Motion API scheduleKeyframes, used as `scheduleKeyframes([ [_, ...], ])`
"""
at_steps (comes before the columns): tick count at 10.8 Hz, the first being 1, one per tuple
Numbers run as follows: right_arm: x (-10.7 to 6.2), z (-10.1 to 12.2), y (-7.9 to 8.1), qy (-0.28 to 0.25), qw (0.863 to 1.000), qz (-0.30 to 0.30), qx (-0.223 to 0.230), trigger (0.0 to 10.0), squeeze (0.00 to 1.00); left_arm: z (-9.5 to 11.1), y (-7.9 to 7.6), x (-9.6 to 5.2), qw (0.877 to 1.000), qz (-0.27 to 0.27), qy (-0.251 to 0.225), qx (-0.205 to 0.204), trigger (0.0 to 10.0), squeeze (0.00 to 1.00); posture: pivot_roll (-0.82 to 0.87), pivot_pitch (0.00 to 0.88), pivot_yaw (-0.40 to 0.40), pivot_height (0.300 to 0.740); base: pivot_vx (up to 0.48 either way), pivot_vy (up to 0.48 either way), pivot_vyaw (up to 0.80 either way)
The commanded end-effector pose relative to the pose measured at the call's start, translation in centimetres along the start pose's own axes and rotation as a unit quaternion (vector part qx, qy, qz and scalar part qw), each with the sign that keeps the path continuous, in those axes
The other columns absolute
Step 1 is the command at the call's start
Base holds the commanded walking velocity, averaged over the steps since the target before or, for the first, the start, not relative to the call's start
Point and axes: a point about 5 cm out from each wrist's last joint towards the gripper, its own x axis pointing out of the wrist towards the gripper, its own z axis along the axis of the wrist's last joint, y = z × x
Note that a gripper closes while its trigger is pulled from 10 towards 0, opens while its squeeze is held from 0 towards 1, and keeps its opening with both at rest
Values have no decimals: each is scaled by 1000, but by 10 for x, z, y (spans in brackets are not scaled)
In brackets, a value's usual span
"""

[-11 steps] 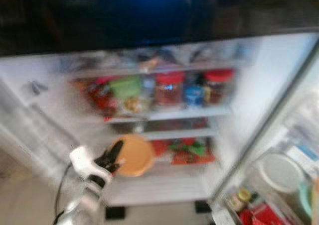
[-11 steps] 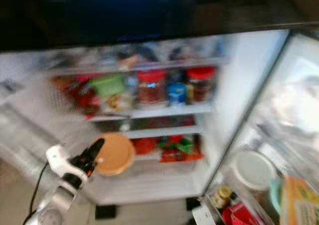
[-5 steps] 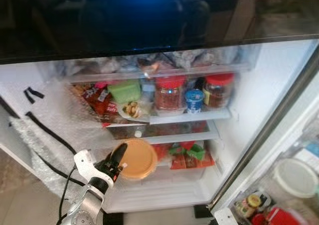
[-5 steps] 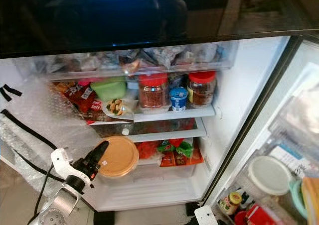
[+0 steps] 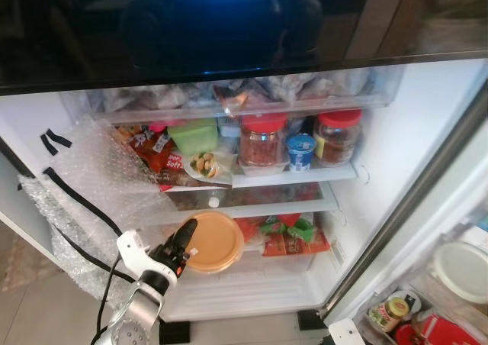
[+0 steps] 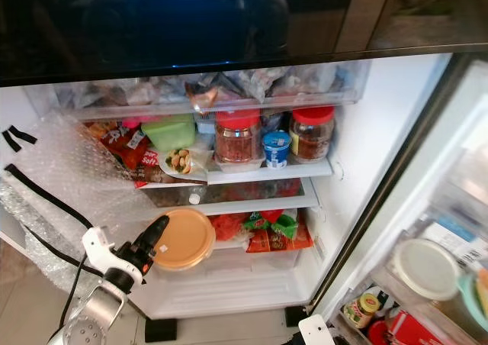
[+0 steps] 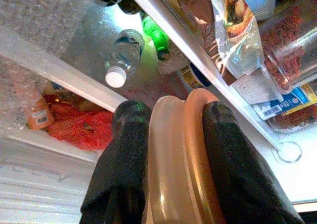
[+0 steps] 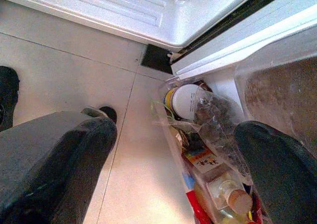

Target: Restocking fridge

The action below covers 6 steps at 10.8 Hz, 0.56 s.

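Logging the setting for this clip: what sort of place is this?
Most likely a home kitchen, right at an open fridge. Its shelves hold red-lidded jars, its door bins hold bottles and tubs, and the floor is tiled. The left claw holds an orange lidded container at a shelf.

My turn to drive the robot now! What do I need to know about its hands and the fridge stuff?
Left gripper: shut on the orange-lidded container, its fingers pinching the rim. It holds the container in front of the fridge's lower shelf, not set down yet.
Right gripper: open, holding nothing, hanging low above the floor beside the door bins.
Fridge: open. The upper shelf already carries two red-lidded jars, a green box and snack bags. A water bottle lies under the shelf.
Left to do: slide the container in and let go.
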Motion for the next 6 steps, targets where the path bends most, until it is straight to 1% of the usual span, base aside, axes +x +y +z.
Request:
scheduleKeyframes([
  [1, 0, -3, -1, 10, 1000, 0, 1, 10000, 0, 0, -4, 3, 1000, -11, -3, -8, 10000, 0, -103, 29, 33, 740, 0, 0, 0],
  [2, 0, -2, -2, 7, 1000, -1, 1, 10000, 0, 3, -6, 0, 1000, -21, 5, 12, 10000, 0, -104, 29, 37, 740, 0, 0, 0],
  [3, 0, -1, 0, 4, 1000, -1, 0, 10000, 0, 15, -5, -3, 999, -16, -9, 31, 10000, 0, -101, 29, 35, 740, 0, 0, 0],
  [4, 0, -1, 0, 3, 1000, 0, 0, 10000, 0, 24, -9, -3, 998, -25, -14, 51, 10000, 0, -100, 29, 35, 740, 0, 0, 0],
  [6, 0, -1, 1, 3, 1000, 1, -1, 10000, 0, 43, -10, 2, 992, -30, -21, 122, 10000, 0, -98, 28, 35, 740, 0, 0, 0],
])
